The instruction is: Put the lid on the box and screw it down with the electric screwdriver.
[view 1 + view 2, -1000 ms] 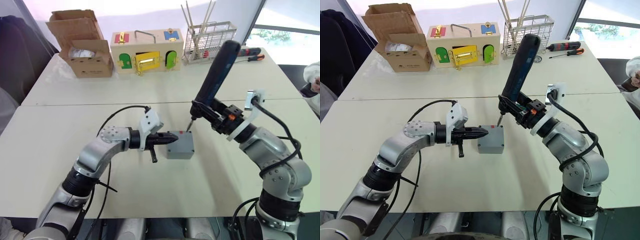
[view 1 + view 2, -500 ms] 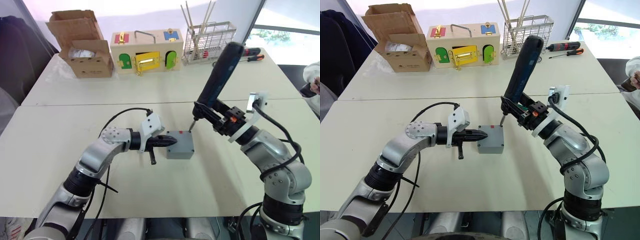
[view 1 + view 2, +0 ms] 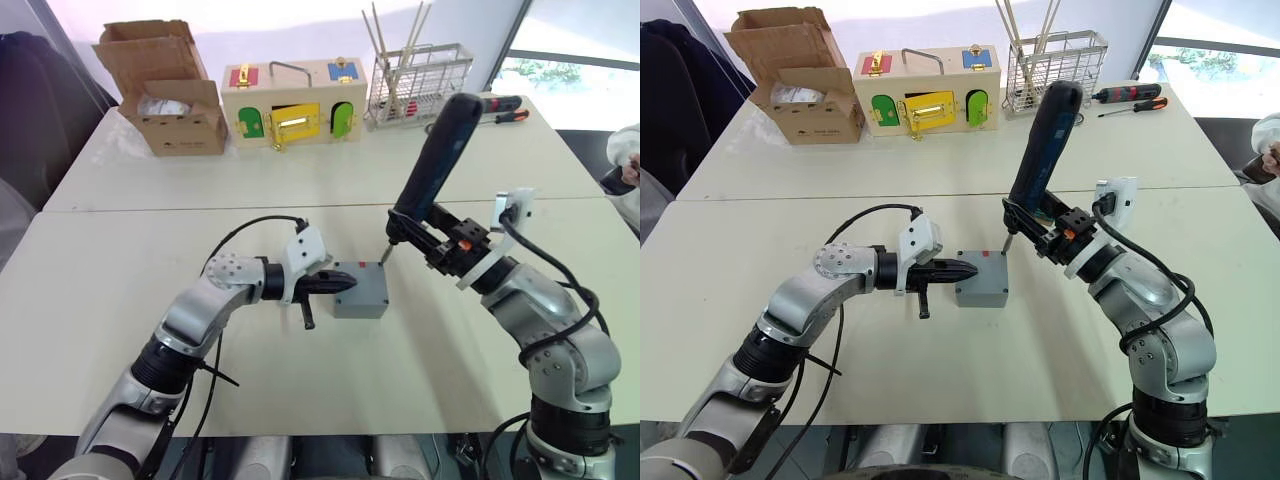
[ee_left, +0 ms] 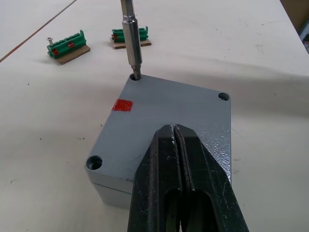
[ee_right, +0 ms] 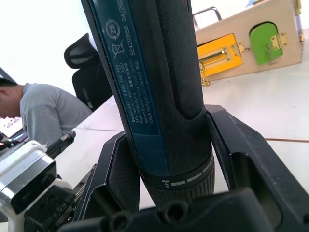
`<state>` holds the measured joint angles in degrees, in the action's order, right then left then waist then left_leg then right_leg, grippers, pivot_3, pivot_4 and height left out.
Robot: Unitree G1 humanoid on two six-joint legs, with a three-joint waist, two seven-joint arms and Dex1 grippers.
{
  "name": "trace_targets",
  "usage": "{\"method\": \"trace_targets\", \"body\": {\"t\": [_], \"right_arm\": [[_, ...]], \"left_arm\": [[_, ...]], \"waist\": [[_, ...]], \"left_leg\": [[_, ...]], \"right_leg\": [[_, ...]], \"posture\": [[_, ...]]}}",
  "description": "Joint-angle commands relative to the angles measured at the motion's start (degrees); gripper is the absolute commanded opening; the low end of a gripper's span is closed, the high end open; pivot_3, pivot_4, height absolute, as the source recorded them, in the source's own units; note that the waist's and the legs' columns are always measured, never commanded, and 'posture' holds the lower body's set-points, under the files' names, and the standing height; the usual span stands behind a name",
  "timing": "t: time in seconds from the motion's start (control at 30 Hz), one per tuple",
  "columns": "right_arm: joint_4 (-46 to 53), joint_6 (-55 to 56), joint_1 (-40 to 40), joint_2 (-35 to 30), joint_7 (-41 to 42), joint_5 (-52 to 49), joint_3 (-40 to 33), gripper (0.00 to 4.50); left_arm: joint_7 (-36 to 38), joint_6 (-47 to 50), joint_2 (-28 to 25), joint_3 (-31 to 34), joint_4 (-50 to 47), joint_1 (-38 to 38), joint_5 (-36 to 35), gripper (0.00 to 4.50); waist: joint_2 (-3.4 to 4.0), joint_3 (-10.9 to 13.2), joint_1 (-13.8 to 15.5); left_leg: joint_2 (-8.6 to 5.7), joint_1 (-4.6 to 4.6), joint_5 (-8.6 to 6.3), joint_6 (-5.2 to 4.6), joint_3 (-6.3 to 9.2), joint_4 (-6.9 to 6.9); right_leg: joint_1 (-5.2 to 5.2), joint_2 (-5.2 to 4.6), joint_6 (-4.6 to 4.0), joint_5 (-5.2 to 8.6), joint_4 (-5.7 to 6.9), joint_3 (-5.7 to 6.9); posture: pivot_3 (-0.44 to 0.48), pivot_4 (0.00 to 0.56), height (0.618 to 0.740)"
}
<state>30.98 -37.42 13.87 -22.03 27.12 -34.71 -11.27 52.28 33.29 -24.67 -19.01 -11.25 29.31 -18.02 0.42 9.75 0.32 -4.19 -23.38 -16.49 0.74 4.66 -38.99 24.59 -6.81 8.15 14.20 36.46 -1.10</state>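
Note:
The grey box (image 3: 360, 299) stands mid-table with the lid (image 4: 186, 104) on top; a small red mark (image 4: 122, 105) shows on the lid. My left gripper (image 4: 174, 128) is shut, its tips resting on the lid from the robot's left. My right gripper (image 3: 428, 240) holds the lower end of the electric screwdriver (image 3: 438, 148), which leans up and away to the right. Its metal bit (image 4: 131, 41) stands in the screw hole at the lid's far corner. Two other corner holes on the lid are visible.
Along the back stand a cardboard box (image 3: 165, 85), a wooden box with coloured doors (image 3: 290, 100) and a wire rack (image 3: 415, 80), with red-and-black hand screwdrivers (image 3: 503, 105) beside it. Two green terminal blocks (image 4: 67, 46) lie beyond the box. A seated person (image 5: 29, 108) is off to the side.
My right arm has shifted slightly to the right and the screwdriver's lean has changed a little; its bit stays at the lid's far corner. The left gripper holds still on the lid.

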Motion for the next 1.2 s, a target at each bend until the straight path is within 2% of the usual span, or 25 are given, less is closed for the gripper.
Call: {"method": "trace_targets", "body": {"t": [0.03, 0.23, 0.5, 0.6, 0.73, 1.2], "right_arm": [[-0.52, 2.82, -0.71, -0.91, 1.50, 1.99, 3.06, 1.84], [-3.47, 4.91, -1.97, -0.66, 2.26, 4.77, 7.88, 1.84], [-4.56, 6.07, -5.19, -0.47, 2.12, 6.21, 9.97, 1.84], [-4.82, 6.84, -5.98, -0.16, 1.87, 6.82, 10.29, 1.84], [-5.30, 7.80, -7.03, 0.04, 1.90, 7.56, 10.34, 1.84], [-6.78, 9.71, -7.05, -0.02, 1.59, 9.09, 11.38, 1.84]], "left_arm": [[0.09, 0.01, 0.15, -0.07, -0.70, 0.43, 0.19, 0.00], [-0.16, -0.13, 0.65, -1.01, -0.48, 0.91, 1.31, 0.00], [-0.98, 0.46, 0.34, -3.23, 1.71, 1.25, 4.72, 0.00], [-0.04, 0.95, 0.10, -3.57, 1.67, 1.21, 4.47, 0.00], [0.38, 0.99, -0.04, -3.71, 1.72, 1.16, 4.63, 0.00], [0.85, 2.53, -0.68, -4.08, 1.36, 1.13, 4.96, 0.00]], "waist": [[0.00, 0.00, -0.01], [-0.08, -0.07, -0.09], [-0.51, -0.79, -0.04], [-0.56, -0.93, -0.05], [-0.59, -0.99, -0.11], [-0.72, -1.28, -0.08]], "left_leg": [[0.00, 0.00, 0.00, 0.00, 0.00, 0.00], [0.00, 0.09, 0.00, 0.00, 0.00, 0.01], [0.01, 0.32, -0.05, -0.08, 0.01, 0.10], [0.02, 1.08, -0.29, -0.48, 0.00, 0.41], [0.06, 2.01, -0.33, -0.53, -0.02, 0.94], [0.10, 2.03, -0.33, -0.52, 0.03, 0.97]], "right_leg": [[0.00, 0.00, 0.00, 0.00, 0.00, 0.00], [-0.10, 0.02, 0.00, 0.00, 0.00, 0.01], [-0.34, 0.05, 0.00, 0.01, -0.09, 0.02], [-1.08, 0.06, 0.00, 0.04, -0.38, 0.04], [-1.84, 0.05, 0.05, 0.26, -0.59, 0.02], [-1.82, 0.05, 0.04, 0.29, -0.52, 0.03]], "posture": [[0.000, 0.150, 0.730], [0.000, 0.150, 0.730], [0.000, 0.150, 0.730], [0.000, 0.150, 0.730], [0.000, 0.150, 0.730], [0.000, 0.150, 0.730]]}}
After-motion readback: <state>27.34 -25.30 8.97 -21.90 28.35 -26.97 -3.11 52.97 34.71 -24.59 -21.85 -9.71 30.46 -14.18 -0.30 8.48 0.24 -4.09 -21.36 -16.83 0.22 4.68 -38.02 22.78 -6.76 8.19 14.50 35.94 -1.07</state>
